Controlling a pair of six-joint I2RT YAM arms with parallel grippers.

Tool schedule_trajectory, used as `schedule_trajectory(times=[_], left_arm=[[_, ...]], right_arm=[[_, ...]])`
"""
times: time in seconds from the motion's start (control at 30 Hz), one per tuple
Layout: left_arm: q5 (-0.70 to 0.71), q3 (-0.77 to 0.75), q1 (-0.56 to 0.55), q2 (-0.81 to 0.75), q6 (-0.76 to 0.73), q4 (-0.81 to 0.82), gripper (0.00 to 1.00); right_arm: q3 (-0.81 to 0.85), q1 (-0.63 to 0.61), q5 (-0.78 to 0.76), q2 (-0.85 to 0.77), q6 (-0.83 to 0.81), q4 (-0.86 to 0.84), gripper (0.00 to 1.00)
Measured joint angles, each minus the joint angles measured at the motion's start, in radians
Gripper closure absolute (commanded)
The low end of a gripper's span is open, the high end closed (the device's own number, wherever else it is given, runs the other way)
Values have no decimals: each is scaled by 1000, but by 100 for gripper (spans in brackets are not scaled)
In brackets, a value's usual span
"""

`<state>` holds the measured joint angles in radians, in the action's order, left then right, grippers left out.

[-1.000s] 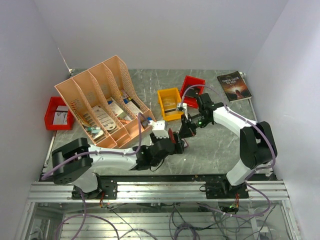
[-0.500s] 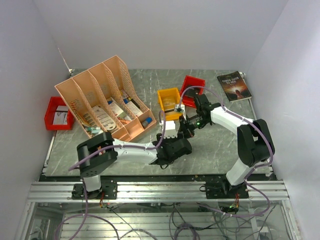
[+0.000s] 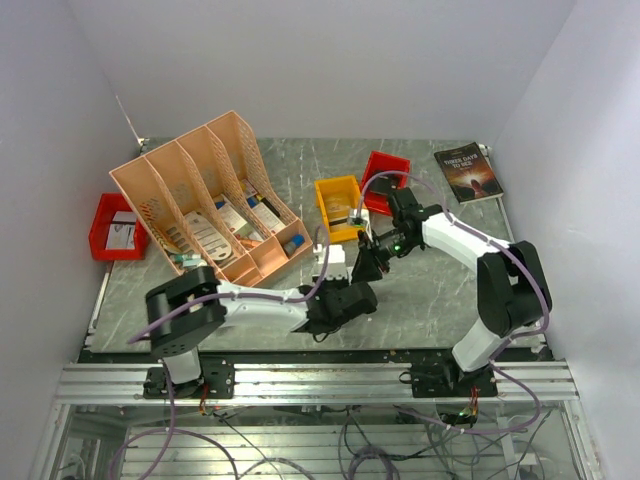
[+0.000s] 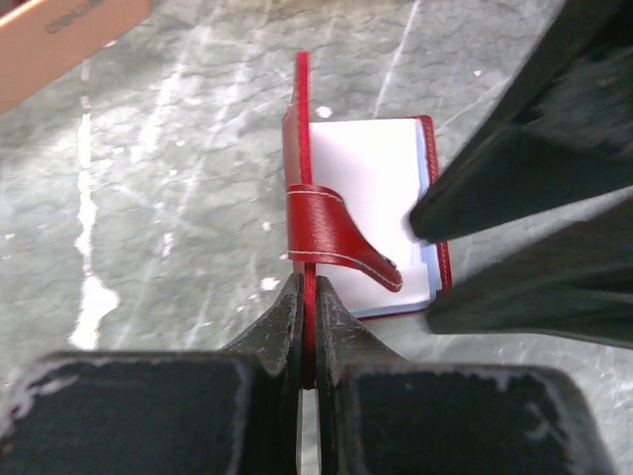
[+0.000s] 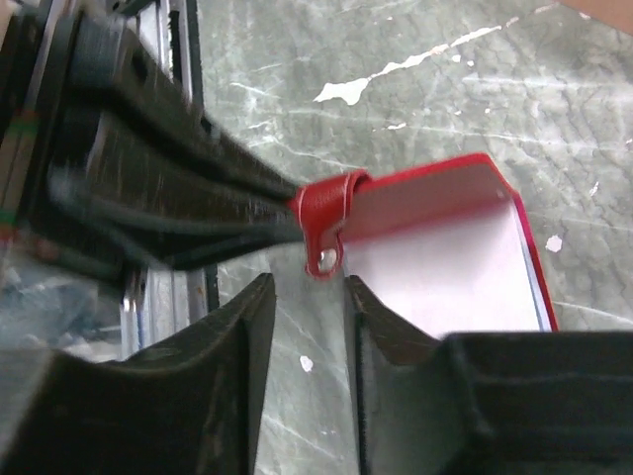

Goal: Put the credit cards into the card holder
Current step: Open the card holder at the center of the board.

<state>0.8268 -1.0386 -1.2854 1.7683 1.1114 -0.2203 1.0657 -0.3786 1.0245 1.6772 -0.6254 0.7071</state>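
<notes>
Closing from wide apart a second ago, the left gripper (image 4: 309, 297) now pinches the upright red flap of the card holder (image 4: 321, 223) between shut jaws. The holder lies opened on the grey tabletop (image 4: 148, 198), a white face showing in its flat half. The right gripper (image 5: 307, 307) hovers just over the snap strap, its jaws parted narrowly where they were shut before, gripping nothing.

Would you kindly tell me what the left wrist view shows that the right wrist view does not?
Only the left wrist view: the card holder's whole white inside and a peach organizer corner. Only the right wrist view: the strap's metal snap stud and a metal rail. Both: the left hand shut on the holder's red cover, the right hand's fingers parted, the marble table.
</notes>
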Motion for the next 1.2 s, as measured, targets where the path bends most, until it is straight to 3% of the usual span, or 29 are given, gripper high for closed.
schedule_trajectory(times=[0.2,0.37,0.53,0.8,1.0,1.2], left_arm=[[-24,216,2,-214,-107,145,93],[-141,417,17,-377,-351,448,93],[-373,529,129,-474,-489,640,93],[-854,576,396,-507,-459,832,93],[-1107,612,471,-481,-373,954,93],[-1263,641,504,-407,-280,1070,93]], right_arm=[[0,38,18,-102,-58,49,57],[0,95,42,-175,-115,82,54],[-17,102,52,-229,-163,90,34],[-182,103,47,-410,-257,9,28],[-234,126,36,-449,-538,78,28],[-243,172,-33,-476,-596,62,29]])
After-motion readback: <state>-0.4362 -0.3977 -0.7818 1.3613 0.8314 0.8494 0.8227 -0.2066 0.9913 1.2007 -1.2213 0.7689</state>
